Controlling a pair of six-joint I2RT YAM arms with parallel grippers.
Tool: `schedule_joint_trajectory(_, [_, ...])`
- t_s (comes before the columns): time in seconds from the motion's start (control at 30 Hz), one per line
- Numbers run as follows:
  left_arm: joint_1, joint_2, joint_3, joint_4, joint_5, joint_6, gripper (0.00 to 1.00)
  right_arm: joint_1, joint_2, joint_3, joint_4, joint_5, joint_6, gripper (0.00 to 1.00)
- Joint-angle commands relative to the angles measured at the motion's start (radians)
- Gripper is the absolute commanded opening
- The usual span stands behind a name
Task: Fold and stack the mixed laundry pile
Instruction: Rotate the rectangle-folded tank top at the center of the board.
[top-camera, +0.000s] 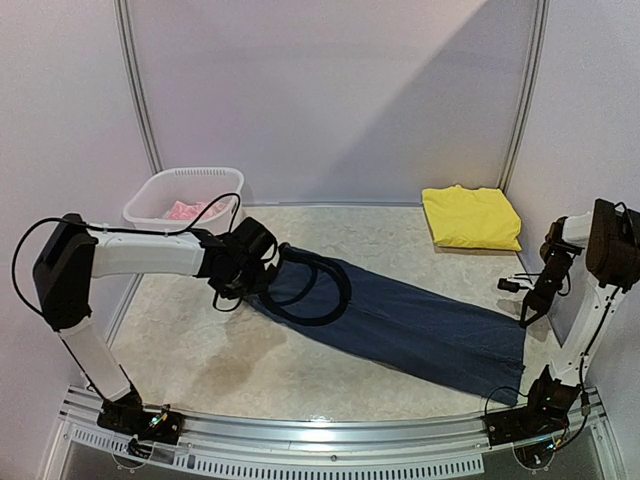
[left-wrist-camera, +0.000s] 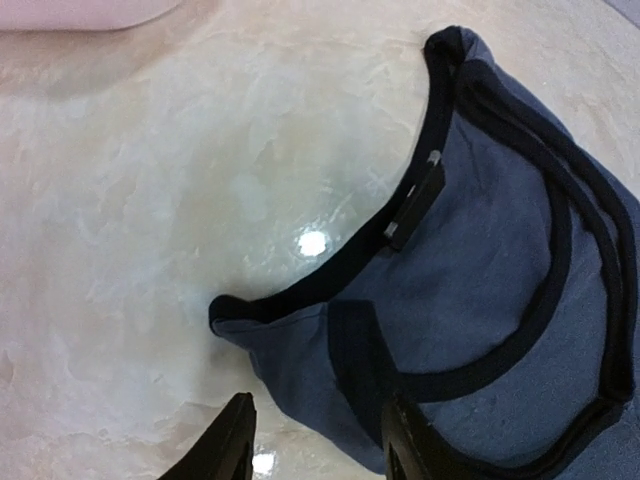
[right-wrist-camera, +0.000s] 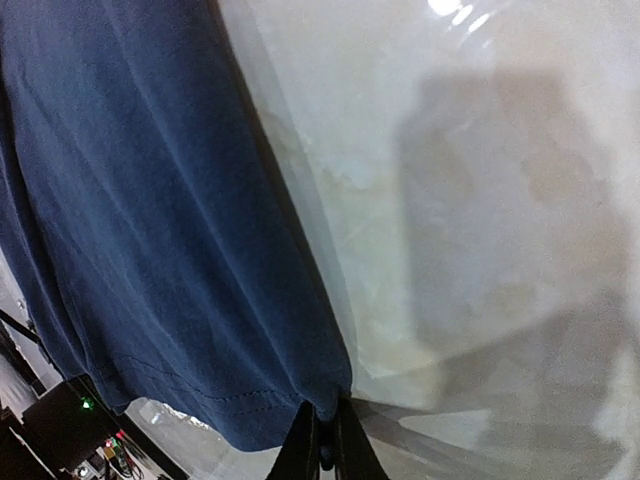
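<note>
Garments: navy tank top (top-camera: 400, 320) lies spread flat, diag. across the table (top-camera: 190, 350), neck and straps toward the left, hem toward the near right. Right claw (right-wrist-camera: 320, 445) is clenched tight at the hem corner. From its wrist cam the cloth runs right into the fingertips, so I'd say it's pinching that corner, prob. to anchor or lift the bottom end for a fold. Left claw (left-wrist-camera: 320, 410) hangs over the other end w/ jaws part-way apart: one finger (left-wrist-camera: 235, 445) over bare table, the other over the dark binding, shoulder strap tip btwn them but not gripped yet. Looks lined up to nip it so both ends can be brought together. Yellow garment (top-camera: 470, 217) sits already folded at the far right, well apart, likely the stack spot. Pink garment (top-camera: 185, 210) waits in the white basket (top-camera: 145, 195) far left, just behind the left arm. Room: plenty of bare table on the near side and left of the neckline. Hem end, tho, is near the table's right edge and the right arm's base, so little slack there. Folding toward centre seems safest. Neck label (left-wrist-camera: 415, 205) faces up.
</note>
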Motion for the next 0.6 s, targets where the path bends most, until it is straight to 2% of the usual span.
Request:
schedule_joint_trajectory(0.0, [0.009, 0.093, 0.147, 0.022, 0.019, 0.102, 0.47, -0.028, -0.034, -0.052, 0.064, 0.053, -0.007, 0.09])
schedule_joint_trajectory(0.13, [0.068, 0.232, 0.339, -0.052, 0.111, 0.224, 0.47, -0.027, -0.086, -0.048, 0.035, 0.007, -0.006, 0.20])
schedule_joint_trajectory(0.3, [0.138, 0.393, 0.561, -0.218, 0.256, 0.344, 0.47, -0.028, -0.165, -0.059, 0.010, -0.028, -0.007, 0.26])
schedule_joint_trajectory(0.57, [0.185, 0.541, 0.685, -0.312, 0.356, 0.401, 0.44, -0.028, -0.217, -0.064, -0.007, -0.046, -0.009, 0.30])
